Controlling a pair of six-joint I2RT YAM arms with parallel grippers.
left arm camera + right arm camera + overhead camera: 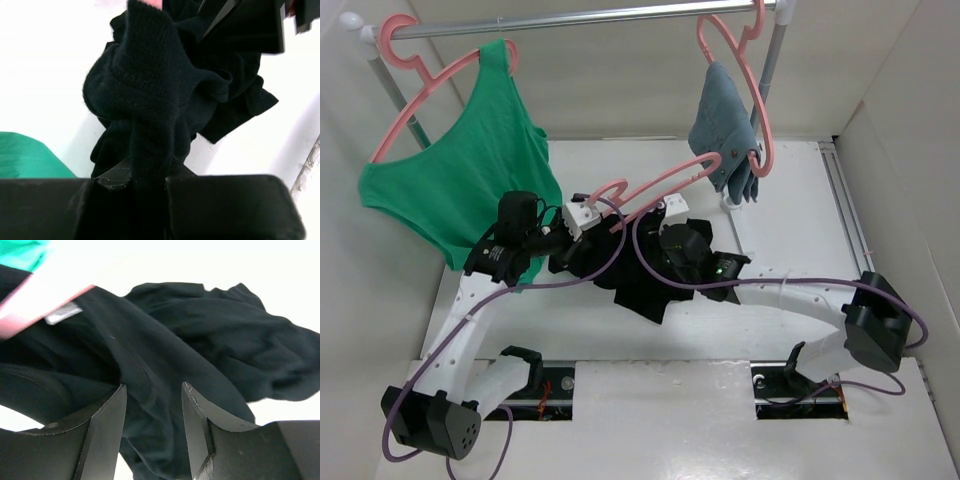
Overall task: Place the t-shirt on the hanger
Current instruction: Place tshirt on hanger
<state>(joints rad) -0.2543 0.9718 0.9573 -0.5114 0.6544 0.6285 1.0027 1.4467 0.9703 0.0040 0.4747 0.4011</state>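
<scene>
Your left gripper (pixel 149 186) clamps the t-shirt (pixel 642 288), bunched above the table (pixel 800 210) under the hanger (pixel 665 180). The right gripper (pixel 153 407) straddles a fold, grip unclear. Tug unevenly and the hanger could slip out.

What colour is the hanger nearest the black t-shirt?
The hanger is salmon pink, clearest in the top external view.

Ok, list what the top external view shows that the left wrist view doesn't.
Only top external: the rail, the grey-blue garment hanging from it, and the whole curve of the hanger. Only left wrist: the left gripper shut on a fold of the t-shirt, seen up close. Both: the black t-shirt, the green top and the white table.
</scene>
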